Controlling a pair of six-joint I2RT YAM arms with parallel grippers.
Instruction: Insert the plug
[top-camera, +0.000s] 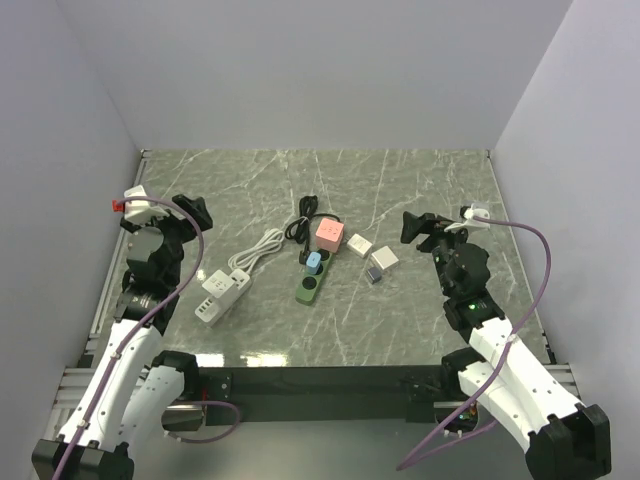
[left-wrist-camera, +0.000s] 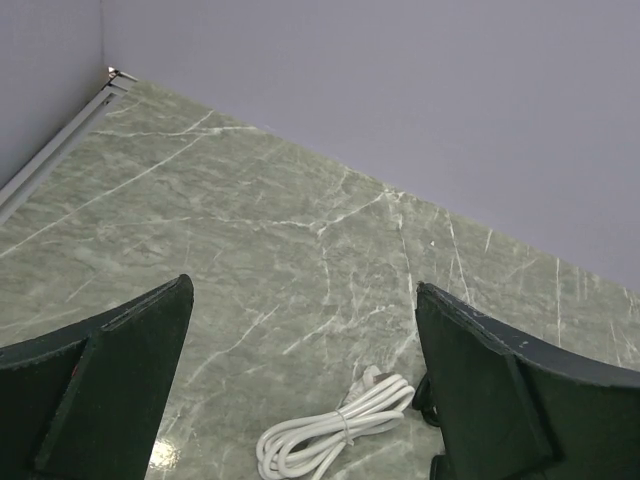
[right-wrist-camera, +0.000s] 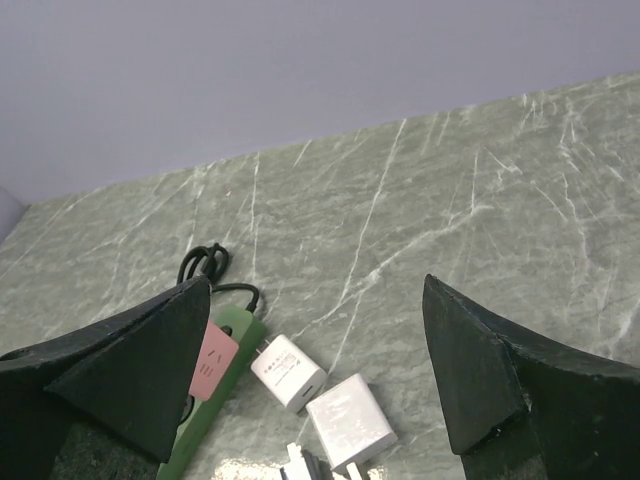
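Observation:
A green power strip (top-camera: 308, 283) lies mid-table with a pink plug (top-camera: 330, 234) and a blue plug (top-camera: 314, 262) on it. Its black cord (top-camera: 300, 226) is coiled behind it. Two loose white adapters (top-camera: 359, 246) (top-camera: 384, 259) and a small grey one (top-camera: 375, 275) lie to its right. My left gripper (top-camera: 195, 215) is open and empty, raised at the left. My right gripper (top-camera: 420, 228) is open and empty, raised right of the adapters. The right wrist view shows the right gripper (right-wrist-camera: 316, 282) above the strip (right-wrist-camera: 225, 385), pink plug (right-wrist-camera: 212, 362) and adapters (right-wrist-camera: 288, 372) (right-wrist-camera: 350, 422).
A white power strip (top-camera: 222, 295) with a coiled white cable (top-camera: 258, 250) lies at the left front. The cable also shows in the left wrist view (left-wrist-camera: 335, 430), below the left gripper (left-wrist-camera: 303, 288). Grey walls close the table on three sides.

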